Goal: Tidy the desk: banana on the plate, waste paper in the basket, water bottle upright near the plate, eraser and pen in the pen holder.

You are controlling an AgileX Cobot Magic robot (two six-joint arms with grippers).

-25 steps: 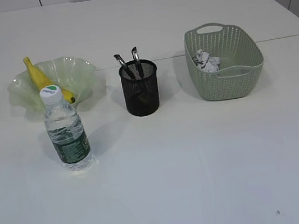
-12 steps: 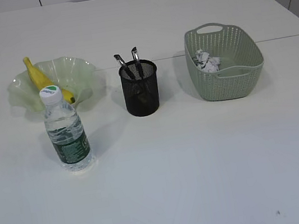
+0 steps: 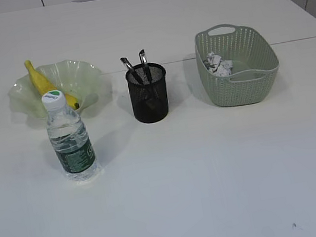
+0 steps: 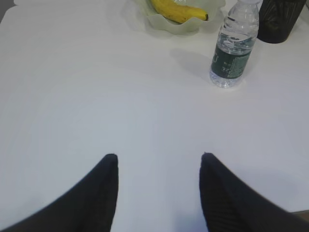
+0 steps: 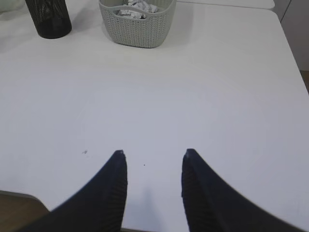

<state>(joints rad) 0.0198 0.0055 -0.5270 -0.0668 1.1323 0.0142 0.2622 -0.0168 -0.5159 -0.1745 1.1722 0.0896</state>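
A yellow banana (image 3: 44, 85) lies on the pale green plate (image 3: 82, 76); it also shows in the left wrist view (image 4: 177, 10). A water bottle (image 3: 70, 138) stands upright in front of the plate, also in the left wrist view (image 4: 233, 48). A black mesh pen holder (image 3: 148, 93) holds two pens (image 3: 138, 68); the eraser is not visible. Crumpled waste paper (image 3: 218, 64) lies in the grey-green basket (image 3: 249, 89), also in the right wrist view (image 5: 136, 7). My left gripper (image 4: 158, 157) and right gripper (image 5: 153, 152) are open and empty above bare table, out of the exterior view.
The table's front and right edges show in the right wrist view (image 5: 294, 58). A seam between two tabletops (image 3: 302, 40) runs behind the basket. A small dark speck marks the table (image 5: 85, 152).
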